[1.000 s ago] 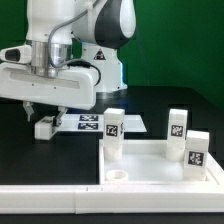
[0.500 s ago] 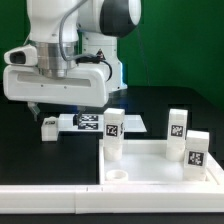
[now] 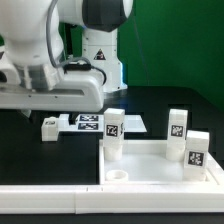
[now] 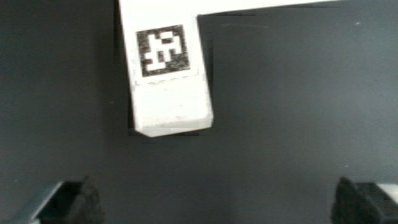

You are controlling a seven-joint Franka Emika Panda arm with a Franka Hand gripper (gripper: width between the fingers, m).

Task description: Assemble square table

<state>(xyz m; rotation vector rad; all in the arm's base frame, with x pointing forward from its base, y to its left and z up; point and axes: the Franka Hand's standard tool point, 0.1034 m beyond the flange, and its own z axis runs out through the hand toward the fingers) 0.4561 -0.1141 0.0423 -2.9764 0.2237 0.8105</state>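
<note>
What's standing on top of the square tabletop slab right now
Three legs stand upright on the slab: one, another and a third. One corner hole shows empty. Their bases sit in holes.

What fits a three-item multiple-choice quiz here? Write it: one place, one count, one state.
1. The loose leg lies:
A. on the black table by the marker board
B. inside the tabletop
C. between shut fingers

2. Legs standing on the tabletop:
A. one
B. three
C. four

3. The gripper is:
A. shut on a leg
B. open, holding nothing
C. shut, empty

Key: A, it lies flat on the black surface; B, three stand upright and one corner hole is bare; B, the fingertips stand wide apart, clear of the leg.
</note>
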